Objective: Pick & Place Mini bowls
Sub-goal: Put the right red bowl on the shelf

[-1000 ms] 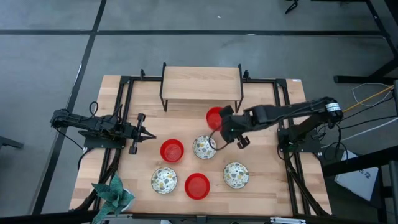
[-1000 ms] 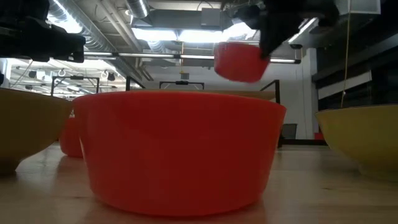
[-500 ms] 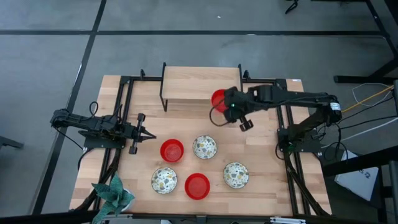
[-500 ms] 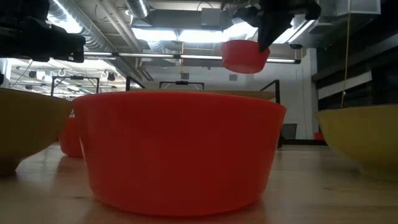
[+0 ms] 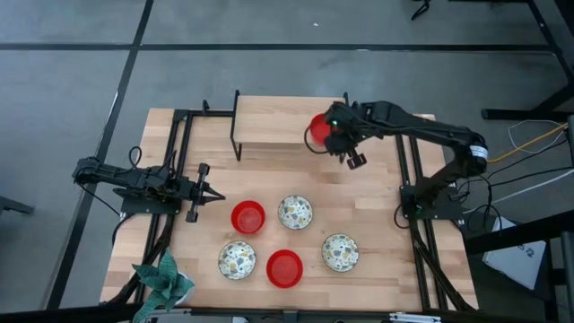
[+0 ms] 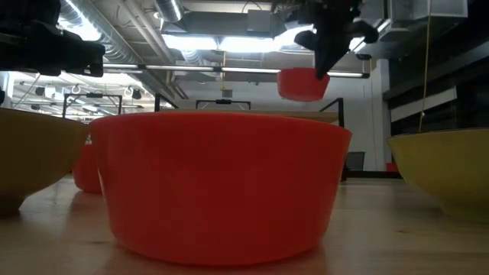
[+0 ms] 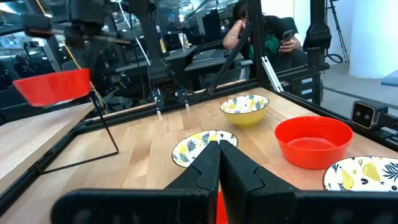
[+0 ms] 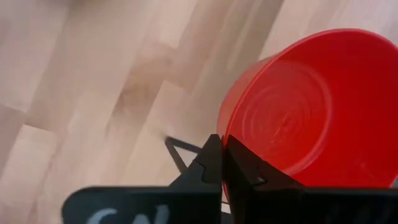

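My right gripper [image 5: 328,135] is shut on a plain red mini bowl [image 5: 318,130] and holds it in the air over the right end of the wooden shelf [image 5: 278,118]. On the table lie two more red bowls [image 5: 248,216] [image 5: 285,267] and three white floral bowls [image 5: 295,212] [image 5: 237,259] [image 5: 340,252], each on its base. At the table's left side my left gripper [image 5: 215,194] waits, shut and pointing level. My right gripper pinches the red bowl's rim [image 8: 225,127] between its two fingers [image 8: 210,163], on one side of the bowl. The fingers slant down from above. The bowl hangs beside and below them, lifted clear and slightly tilted, open side up [image 6: 303,84].
The shelf stands on a black wire frame [image 5: 236,135] at the table's far middle. A teal leafy object [image 5: 164,278] lies at the near left corner. Black rails [image 5: 179,161] run along both table sides. Beyond the table a person sits [image 7: 261,31].
My right gripper has carried the red bowl from above the table's middle toward the far edge, rising a little and turning, and now stands over the shelf's right end. The bowl has stayed in the hold, clear of everything.
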Controlling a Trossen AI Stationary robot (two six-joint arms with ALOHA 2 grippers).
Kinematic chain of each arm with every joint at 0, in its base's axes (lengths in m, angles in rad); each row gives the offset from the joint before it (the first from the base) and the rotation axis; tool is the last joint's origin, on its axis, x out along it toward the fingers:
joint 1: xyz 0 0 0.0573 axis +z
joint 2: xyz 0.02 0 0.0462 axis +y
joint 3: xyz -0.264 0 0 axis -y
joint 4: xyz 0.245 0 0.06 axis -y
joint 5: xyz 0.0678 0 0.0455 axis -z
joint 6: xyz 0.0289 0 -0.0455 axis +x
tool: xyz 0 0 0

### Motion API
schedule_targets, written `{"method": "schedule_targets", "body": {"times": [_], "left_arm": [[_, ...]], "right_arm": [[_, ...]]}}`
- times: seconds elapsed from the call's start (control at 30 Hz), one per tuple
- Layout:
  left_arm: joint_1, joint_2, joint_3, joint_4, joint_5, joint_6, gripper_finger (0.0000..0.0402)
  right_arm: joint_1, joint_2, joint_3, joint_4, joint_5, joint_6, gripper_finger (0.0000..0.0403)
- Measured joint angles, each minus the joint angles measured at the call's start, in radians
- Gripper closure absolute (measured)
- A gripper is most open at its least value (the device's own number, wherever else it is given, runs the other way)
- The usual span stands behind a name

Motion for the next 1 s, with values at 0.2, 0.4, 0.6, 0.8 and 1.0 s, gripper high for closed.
{"method": "schedule_targets", "body": {"times": [0.2,0.4,0.6,0.8,1.0], "left_arm": [[0.0,0.0,0.0,0.0,0.0,0.0,0.0398],[0.0,0.0,0.0,0.0,0.0,0.0,0.0398],[0.0,0.0,0.0,0.0,0.0,0.0,0.0398],[0.0,0.0,0.0,0.0,0.0,0.0,0.0398],[0.0,0.0,0.0,0.0,0.0,0.0,0.0398]], "right_arm": [[-0.055,0.053,0.037,-0.008,0.017,-0.036,0.0401],[-0.083,0.128,0.204,-0.069,-0.008,-0.04,0.0401],[-0.114,0.219,0.377,-0.175,-0.045,-0.028,0.0401],[-0.143,0.292,0.446,-0.219,-0.09,-0.026,0.0401],[-0.167,0.331,0.44,-0.24,-0.088,-0.026,0.0401]]}}
